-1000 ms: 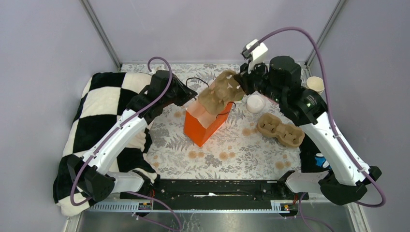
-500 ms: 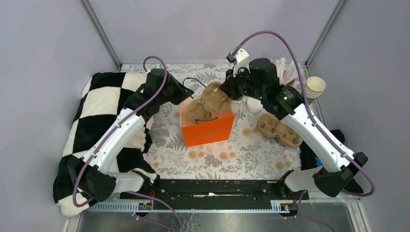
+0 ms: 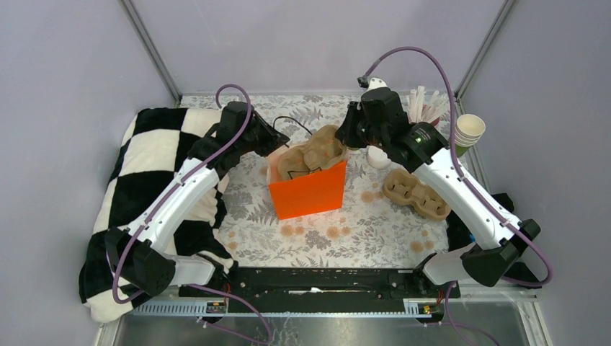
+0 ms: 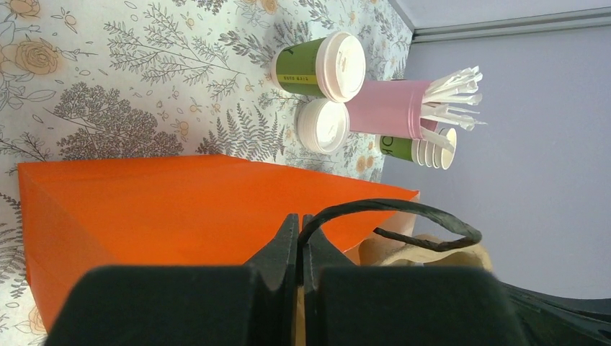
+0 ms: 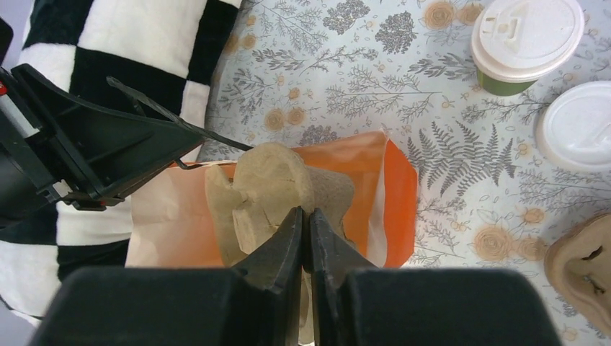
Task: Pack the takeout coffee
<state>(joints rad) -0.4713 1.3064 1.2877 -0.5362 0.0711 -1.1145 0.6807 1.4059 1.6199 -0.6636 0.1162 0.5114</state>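
Note:
The takeout coffee, a green cup with a white lid, stands on the floral cloth in the left wrist view (image 4: 320, 66) and the right wrist view (image 5: 526, 43); in the top view my right arm hides it. My left gripper (image 4: 299, 220) (image 3: 277, 141) is shut on the black cord handle (image 4: 403, 209) of the orange paper bag (image 3: 310, 191). My right gripper (image 5: 305, 213) (image 3: 346, 140) is shut on a brown pulp cup carrier (image 5: 270, 187) (image 3: 310, 153), whose lower part sits inside the bag's open mouth.
A loose white lid (image 5: 580, 126) lies beside the coffee. A second pulp carrier (image 3: 418, 193) lies right of the bag. A pink holder of white sticks (image 3: 425, 108) and a stack of lidless cups (image 3: 468, 130) stand at the back right. A checkered blanket (image 3: 155, 169) covers the left.
My right gripper has swung left and down, lowering the carrier from above the bag into its mouth. The bag has turned from tilted to square-on. The left gripper kept hold.

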